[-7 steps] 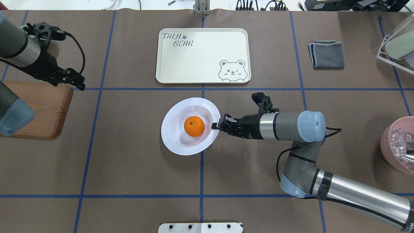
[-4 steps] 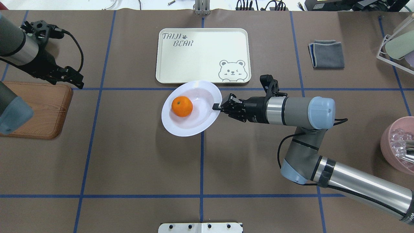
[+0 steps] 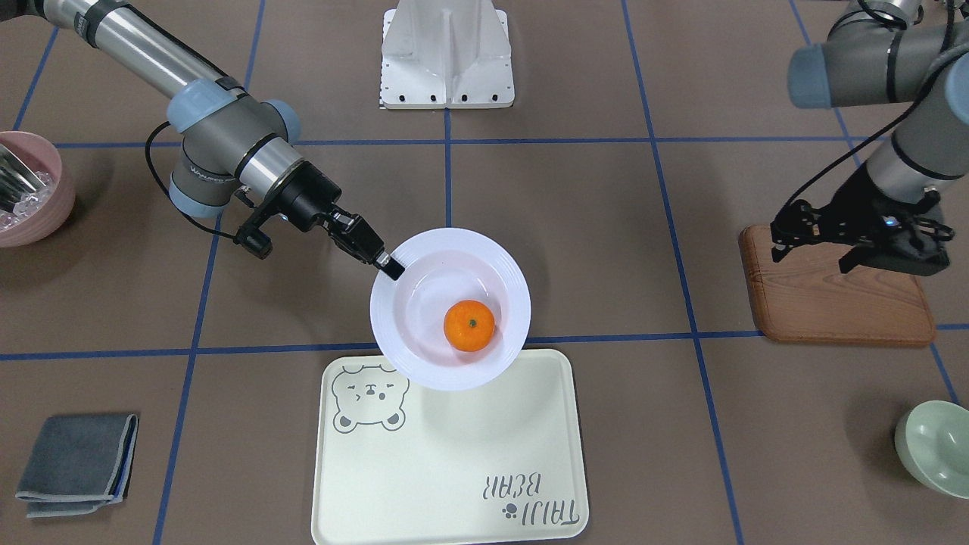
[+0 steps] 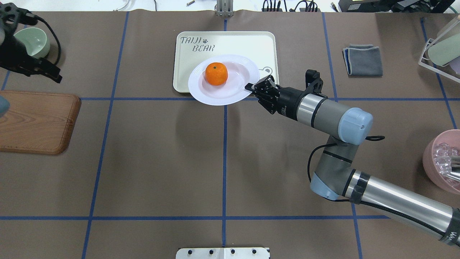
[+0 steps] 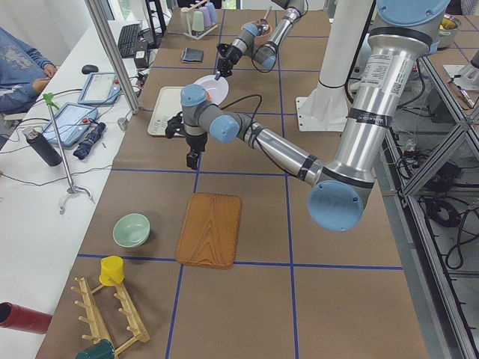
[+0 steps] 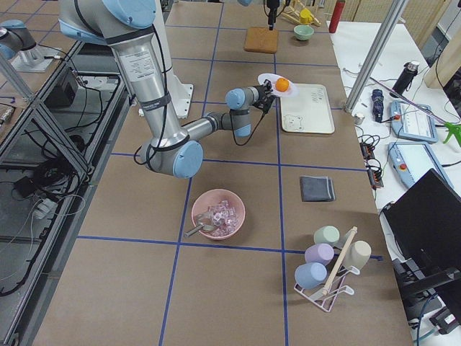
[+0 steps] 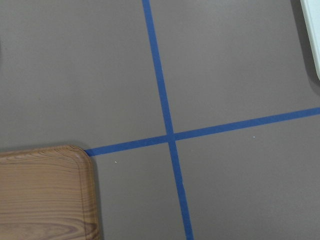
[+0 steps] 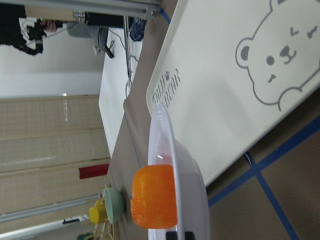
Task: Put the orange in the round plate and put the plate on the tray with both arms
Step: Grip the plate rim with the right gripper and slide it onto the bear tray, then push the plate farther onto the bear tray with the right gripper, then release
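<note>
The round plate [image 4: 233, 90] hangs in the air over the near edge of the tray [image 4: 233, 43], casting a shadow on it. My right gripper [image 4: 248, 87] is shut on the plate's right rim. The orange [image 4: 216, 73] rests inside the plate. In the front-facing view the plate [image 3: 515, 295] with the orange [image 3: 469, 325] overlaps the tray [image 3: 454, 454], and the right gripper [image 3: 390, 266] pinches its rim. The right wrist view shows the orange [image 8: 154, 196] in the tilted plate [image 8: 186, 165] above the tray [image 8: 225, 100]. My left gripper [image 3: 810, 260] hovers open and empty over the bare table beside the wooden board.
A brown wooden board [image 4: 36, 122] lies at the left, with a pale green bowl [image 4: 32, 41] behind it. A folded grey cloth [image 4: 363, 59] sits right of the tray. A pink bowl [image 4: 442, 162] and a cup rack [image 4: 442, 46] stand at the right edge.
My right gripper has carried the plate with the orange away from the robot, from the table's middle to above the tray's near edge. The left arm has drawn back toward the far left.
</note>
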